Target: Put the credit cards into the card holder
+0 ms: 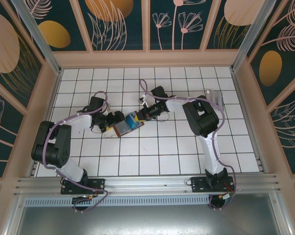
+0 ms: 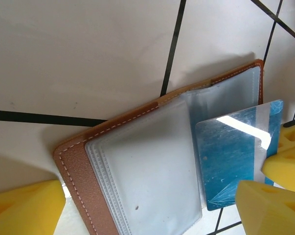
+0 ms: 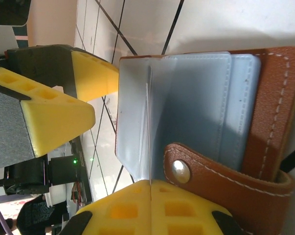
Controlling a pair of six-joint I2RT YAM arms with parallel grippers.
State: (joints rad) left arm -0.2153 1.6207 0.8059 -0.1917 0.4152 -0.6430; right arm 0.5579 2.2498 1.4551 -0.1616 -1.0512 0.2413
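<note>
Blue credit card (image 2: 233,161), pinched in closed right jaws, is risking catching a sleeve (image 2: 147,161) and shoving the card holder (image 2: 76,171), left jaws gaping.

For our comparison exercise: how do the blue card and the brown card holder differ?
The card is glossy blue; the card holder is brown stitched leather. The card is smaller and pinched in the right gripper; the holder lies open on the tiles. Both are flat rectangles.
</note>
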